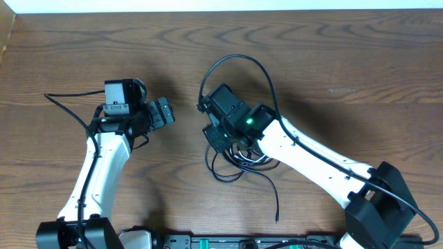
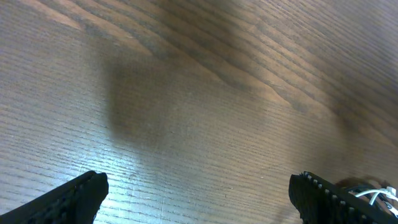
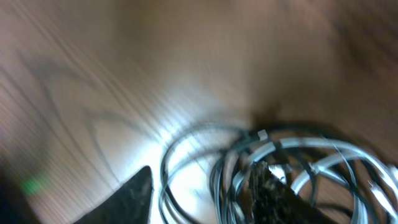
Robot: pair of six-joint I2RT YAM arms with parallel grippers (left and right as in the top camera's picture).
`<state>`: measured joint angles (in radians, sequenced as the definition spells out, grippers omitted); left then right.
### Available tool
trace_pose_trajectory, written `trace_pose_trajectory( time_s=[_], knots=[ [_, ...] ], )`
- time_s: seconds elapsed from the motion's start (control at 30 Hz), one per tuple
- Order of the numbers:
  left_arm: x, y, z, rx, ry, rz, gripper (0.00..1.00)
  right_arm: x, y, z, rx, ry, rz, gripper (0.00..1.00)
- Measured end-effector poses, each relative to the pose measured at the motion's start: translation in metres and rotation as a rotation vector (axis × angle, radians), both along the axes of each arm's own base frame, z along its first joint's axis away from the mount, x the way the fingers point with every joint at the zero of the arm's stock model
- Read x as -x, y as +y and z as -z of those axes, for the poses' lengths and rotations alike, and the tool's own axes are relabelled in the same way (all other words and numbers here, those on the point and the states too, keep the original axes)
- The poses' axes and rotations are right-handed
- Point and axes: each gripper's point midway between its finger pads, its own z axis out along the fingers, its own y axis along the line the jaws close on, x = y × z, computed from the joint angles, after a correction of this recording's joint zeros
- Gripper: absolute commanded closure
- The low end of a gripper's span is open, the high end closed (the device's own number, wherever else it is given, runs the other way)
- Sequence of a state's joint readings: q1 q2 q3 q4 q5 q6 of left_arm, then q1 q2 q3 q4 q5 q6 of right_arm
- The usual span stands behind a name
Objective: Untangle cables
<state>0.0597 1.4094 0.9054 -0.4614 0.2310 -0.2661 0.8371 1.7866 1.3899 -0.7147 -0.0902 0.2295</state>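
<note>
Cables (image 1: 239, 158) lie coiled beneath the right gripper (image 1: 214, 136); only its wrist view shows loops at one finger (image 3: 273, 193), grip unclear. Left gripper (image 1: 164, 111) spread wide, well apart.

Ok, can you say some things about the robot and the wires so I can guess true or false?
1. The left jaws stand wide apart with only bare table between them. True.
2. The cables lie under the left arm. False: they lie in the middle of the table, right by the right jaws.
3. The table is brown wood. True.
4. The cables are laid out straight, each one on its own. False: they are coiled together in one tangled bundle, with a single strand trailing toward the near edge.
</note>
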Motion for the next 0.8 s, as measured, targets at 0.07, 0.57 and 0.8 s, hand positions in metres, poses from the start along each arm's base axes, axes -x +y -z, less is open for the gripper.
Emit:
trace_pose_trajectory(
  time_s=[0.07, 0.57, 0.8],
  knots=[
    [0.000, 0.000, 0.000, 0.000, 0.000, 0.000, 0.02, 0.008, -0.010, 0.009, 0.059, 0.026, 0.002, 0.46],
    [0.000, 0.000, 0.000, 0.000, 0.000, 0.000, 0.02, 0.032, -0.069, 0.087, 0.333, 0.061, 0.098, 0.41],
    [0.000, 0.000, 0.000, 0.000, -0.001, 0.000, 0.02, 0.013, -0.078, 0.089, 0.333, 0.000, 0.214, 0.53]
  ],
)
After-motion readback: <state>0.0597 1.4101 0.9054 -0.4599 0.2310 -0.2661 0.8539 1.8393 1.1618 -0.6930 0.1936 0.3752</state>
